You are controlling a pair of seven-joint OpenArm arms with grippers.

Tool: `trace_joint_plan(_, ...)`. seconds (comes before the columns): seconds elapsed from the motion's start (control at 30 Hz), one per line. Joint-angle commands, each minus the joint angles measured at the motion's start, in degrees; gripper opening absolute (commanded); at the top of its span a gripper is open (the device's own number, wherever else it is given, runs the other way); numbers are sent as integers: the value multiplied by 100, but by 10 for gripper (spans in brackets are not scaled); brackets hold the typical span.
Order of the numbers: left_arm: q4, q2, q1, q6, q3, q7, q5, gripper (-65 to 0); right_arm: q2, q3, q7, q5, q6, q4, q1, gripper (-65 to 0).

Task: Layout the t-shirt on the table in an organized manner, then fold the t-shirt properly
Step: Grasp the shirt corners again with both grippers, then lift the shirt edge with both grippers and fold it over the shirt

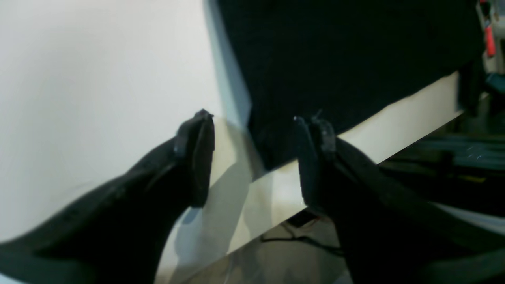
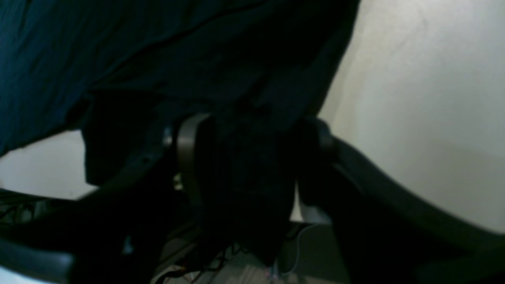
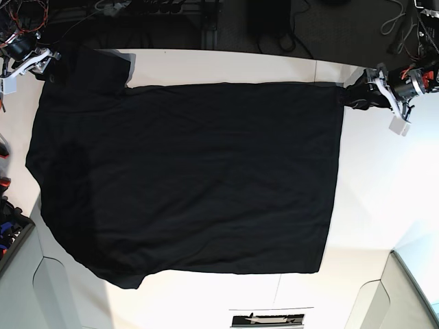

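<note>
The black t-shirt (image 3: 185, 171) lies spread flat on the white table (image 3: 384, 178), plain black side up; no graphic shows. My left gripper (image 3: 351, 94) is at its far right corner. In the left wrist view the gripper (image 1: 254, 157) is open, and the shirt's (image 1: 355, 59) corner lies between the fingertips at the table (image 1: 98, 79) edge. My right gripper (image 3: 49, 66) is at the far left sleeve. In the right wrist view its fingers (image 2: 189, 157) stand wide apart with bunched shirt cloth (image 2: 244, 165) between them, over the table (image 2: 414, 98) edge.
Cables and dark equipment (image 3: 267, 20) lie beyond the far table edge. Grey bins stand at the near left (image 3: 17, 274) and near right (image 3: 411, 295) corners. A small label (image 3: 267, 319) sits at the near edge. A red-handled tool (image 1: 489, 39) shows off the table.
</note>
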Motion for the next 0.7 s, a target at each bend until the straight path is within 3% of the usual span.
trace_joint_plan(0.0, 68, -39, -26, -41, 9, 31, 11, -287, 48, 0, -168, -48, 0, 35, -33, -320)
trace_joint_plan(0.17, 68, 173, -24, -41, 20, 33, 179, -287, 48, 0, -168, -31, 0, 35, -31, -320)
trace_joint_plan(0.4, 81, 184, -24, -41, 20, 142, 42, -304, 48, 0, -170, 387, 61, 37, -33, -326)
trace_joint_plan(0.47, 96, 184, -26, -41, 20, 140, 42, -396, 50, 0, -170, 468, 61, 37, -26, -409)
trace_joint_plan(0.6, 160, 177, -26, -41, 20, 140, 44, -609, 52, 2, -166, 389, 59, 37, 92, -650)
trace_joint_plan(0.67, 232, 138, -26, -41, 17, 144, 48, -650, 74, 13, -170, 282, 59, 39, 195, -650)
